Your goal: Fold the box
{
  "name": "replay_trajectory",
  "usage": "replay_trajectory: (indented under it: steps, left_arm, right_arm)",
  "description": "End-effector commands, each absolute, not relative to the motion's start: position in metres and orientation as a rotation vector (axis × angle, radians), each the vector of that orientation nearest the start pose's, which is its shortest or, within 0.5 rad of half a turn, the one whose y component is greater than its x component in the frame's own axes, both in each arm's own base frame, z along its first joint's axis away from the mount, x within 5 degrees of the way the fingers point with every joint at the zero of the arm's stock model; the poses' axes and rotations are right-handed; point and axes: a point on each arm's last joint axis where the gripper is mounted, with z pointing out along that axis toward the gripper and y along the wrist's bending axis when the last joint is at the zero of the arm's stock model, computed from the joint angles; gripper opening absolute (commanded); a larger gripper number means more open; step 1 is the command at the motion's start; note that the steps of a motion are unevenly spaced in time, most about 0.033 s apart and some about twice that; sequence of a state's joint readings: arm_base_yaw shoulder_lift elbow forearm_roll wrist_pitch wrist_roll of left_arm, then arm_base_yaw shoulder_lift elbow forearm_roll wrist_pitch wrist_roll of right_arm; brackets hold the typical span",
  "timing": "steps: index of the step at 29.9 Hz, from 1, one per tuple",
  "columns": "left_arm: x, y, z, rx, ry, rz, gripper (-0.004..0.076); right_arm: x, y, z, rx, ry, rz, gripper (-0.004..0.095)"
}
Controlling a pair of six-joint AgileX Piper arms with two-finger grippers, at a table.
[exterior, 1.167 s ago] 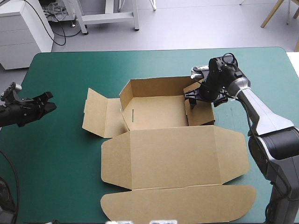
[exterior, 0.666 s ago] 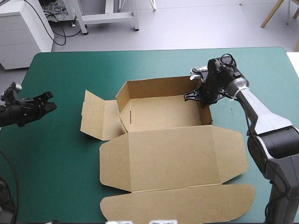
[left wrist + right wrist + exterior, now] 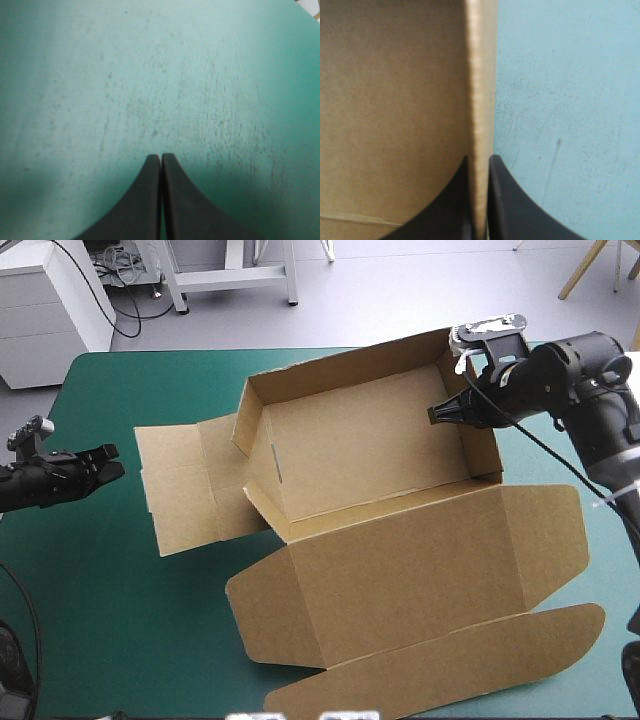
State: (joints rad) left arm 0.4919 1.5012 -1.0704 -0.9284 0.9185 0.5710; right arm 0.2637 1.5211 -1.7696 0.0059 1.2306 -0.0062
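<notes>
The box (image 3: 350, 445) sits mid-counter with the right gripper (image 3: 440, 413) pinching the top edge of its right wall (image 3: 482, 445). In the right wrist view the gripper (image 3: 479, 161) is pressed onto that board edge (image 3: 480, 75), one black finger (image 3: 451, 210) inside the brown tray (image 3: 390, 100) and the other on the outside over the teal-green counter (image 3: 570, 100). The tray's walls stand up and the whole box looks tilted, with its right end apparently raised off the counter. The lid (image 3: 400, 575) lies open toward the near edge, its tongue reaching almost to the bottom of the high view. A side flap (image 3: 180, 485) lies spread to the left. The far right corner of the tray lies over the counter's far edge in the high view. Bare counter (image 3: 110, 610) stays open along the left and near-left sides, with a clear strip between the side flap and the left gripper (image 3: 112, 462). The right arm comes in from the right edge, bent, with its wrist aimed leftward into the tray. The left arm lies low at the left edge pointing toward the box, well apart from it. Its gripper (image 3: 160, 157) is pressed together on nothing, over bare counter (image 3: 150, 75).
</notes>
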Motion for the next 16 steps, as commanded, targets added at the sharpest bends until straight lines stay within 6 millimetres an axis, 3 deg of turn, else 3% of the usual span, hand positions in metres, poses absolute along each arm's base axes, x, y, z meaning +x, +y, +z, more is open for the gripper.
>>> replay_trajectory:
  steps: [1, 5, 8, 11, 14, 16]
  left_arm:
    - [0.2895, 0.0858, 0.3061, -0.453, 2.259, -0.752, -0.0010]
    - [0.2895, 0.0856, 0.3062, -0.453, 2.259, -0.756, 0.0006]
    - [0.2893, 0.0854, 0.3061, -0.438, 2.262, -0.751, 0.0092]
    - [0.2891, 0.0853, 0.3059, -0.392, 2.267, -0.733, 0.0271]
    - [0.2891, 0.0853, 0.3059, -0.392, 2.267, -0.733, 0.0505]
    - [0.2888, 0.0844, 0.3053, -0.387, 2.274, -0.748, 0.0595]
  right_arm:
    - [0.2719, 0.0795, 0.4748, -0.332, 2.304, 0.207, 0.0000]
    - [0.2668, 0.0785, 0.4813, -0.326, 2.266, 0.216, 0.0000]
    - [0.2669, 0.0795, 0.4818, -0.326, 2.260, 0.231, 0.0000]
    - [0.2675, 0.0810, 0.4819, -0.332, 2.254, 0.249, 0.0000]
    - [0.2679, 0.0813, 0.4824, -0.330, 2.246, 0.251, 0.0000]
    - [0.2683, 0.0828, 0.4835, -0.326, 2.233, 0.275, 0.0000]
